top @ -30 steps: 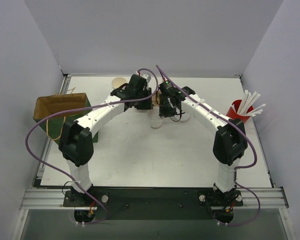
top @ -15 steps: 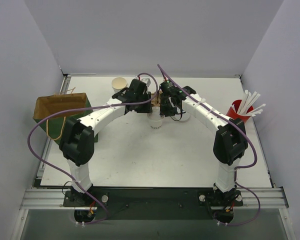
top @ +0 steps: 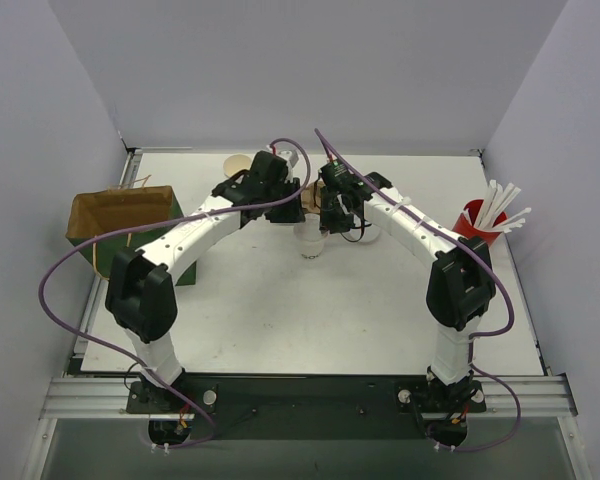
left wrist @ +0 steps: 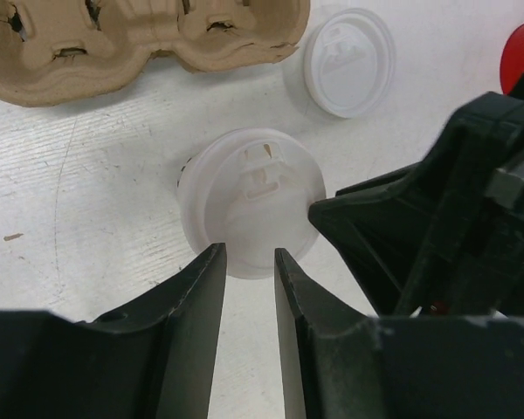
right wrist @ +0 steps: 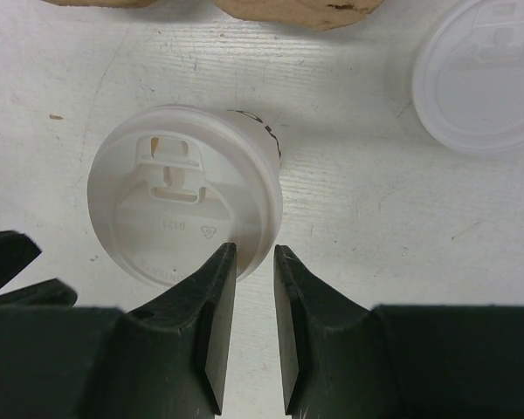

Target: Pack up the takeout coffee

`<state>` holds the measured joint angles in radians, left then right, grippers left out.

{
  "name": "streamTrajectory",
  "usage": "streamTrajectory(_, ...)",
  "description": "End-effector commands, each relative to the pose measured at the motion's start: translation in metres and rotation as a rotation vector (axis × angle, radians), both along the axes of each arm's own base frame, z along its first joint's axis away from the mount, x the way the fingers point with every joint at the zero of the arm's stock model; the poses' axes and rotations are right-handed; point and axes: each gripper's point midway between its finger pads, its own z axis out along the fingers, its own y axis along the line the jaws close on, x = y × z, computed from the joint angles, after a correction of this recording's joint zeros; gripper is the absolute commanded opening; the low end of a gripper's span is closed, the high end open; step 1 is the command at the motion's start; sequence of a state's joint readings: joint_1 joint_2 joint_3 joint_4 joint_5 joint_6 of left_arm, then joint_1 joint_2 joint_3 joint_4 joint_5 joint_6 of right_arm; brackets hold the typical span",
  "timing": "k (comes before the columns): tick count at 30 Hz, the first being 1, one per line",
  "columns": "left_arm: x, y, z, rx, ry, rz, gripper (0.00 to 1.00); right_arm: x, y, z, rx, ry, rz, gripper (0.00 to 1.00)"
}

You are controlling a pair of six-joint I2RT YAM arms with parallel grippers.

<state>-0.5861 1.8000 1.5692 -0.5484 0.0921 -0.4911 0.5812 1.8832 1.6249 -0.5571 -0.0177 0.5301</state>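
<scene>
A white paper cup with its whitish lid on (top: 309,238) stands upright mid-table between my two grippers. In the left wrist view, the lidded cup (left wrist: 249,201) is just past my left gripper (left wrist: 250,262). Its jaws stand a narrow gap apart over the lid's near rim and hold nothing. In the right wrist view, my right gripper (right wrist: 255,257) is also nearly closed and empty, and one fingertip (right wrist: 220,262) overlaps the rim of the cup's lid (right wrist: 183,196). A second cup (top: 237,162), open and tan inside, stands at the back, partly behind my left arm. A loose lid (left wrist: 349,61) lies on the table.
The brown cardboard cup carrier (left wrist: 140,35) lies just behind the lidded cup. A red cup of white straws (top: 477,220) stands at the right edge. A green paper bag (top: 120,215) stands open at the left edge. My right gripper's body (left wrist: 437,227) crowds the cup's right side.
My left arm has shifted, its elbow swinging left and its wrist moving back over the open cup. The right arm and the lidded cup have not moved.
</scene>
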Motion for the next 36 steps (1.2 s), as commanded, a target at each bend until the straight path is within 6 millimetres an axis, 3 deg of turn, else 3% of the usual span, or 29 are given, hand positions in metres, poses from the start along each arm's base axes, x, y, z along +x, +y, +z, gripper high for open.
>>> streamTrajectory(1,-0.005,-0.003,0.037,-0.078,-0.052,-0.002,0.38,0.003,-0.003,0.003,-0.007,0.003,-0.018,0.2)
streamTrajectory(6,-0.003,-0.002,0.019,-0.058,-0.026,0.011,0.35,0.004,-0.003,0.004,-0.004,0.001,-0.017,0.2)
streamTrajectory(10,-0.018,0.0,-0.04,0.008,0.086,0.007,0.3,0.003,-0.001,0.005,0.0,0.002,-0.015,0.2)
streamTrajectory(15,-0.022,0.004,-0.071,0.051,0.124,0.02,0.3,0.002,0.0,0.005,0.002,0.003,-0.01,0.2)
streamTrajectory(19,-0.021,0.002,-0.061,0.04,0.104,0.017,0.31,0.003,-0.002,0.005,-0.001,0.001,-0.014,0.2)
streamTrajectory(34,-0.015,0.006,0.037,-0.044,-0.055,0.008,0.31,0.012,0.006,0.021,0.027,-0.029,-0.003,0.21)
streamTrajectory(36,-0.008,0.005,0.037,-0.041,-0.058,0.01,0.35,0.012,0.007,0.021,0.026,-0.026,-0.001,0.21)
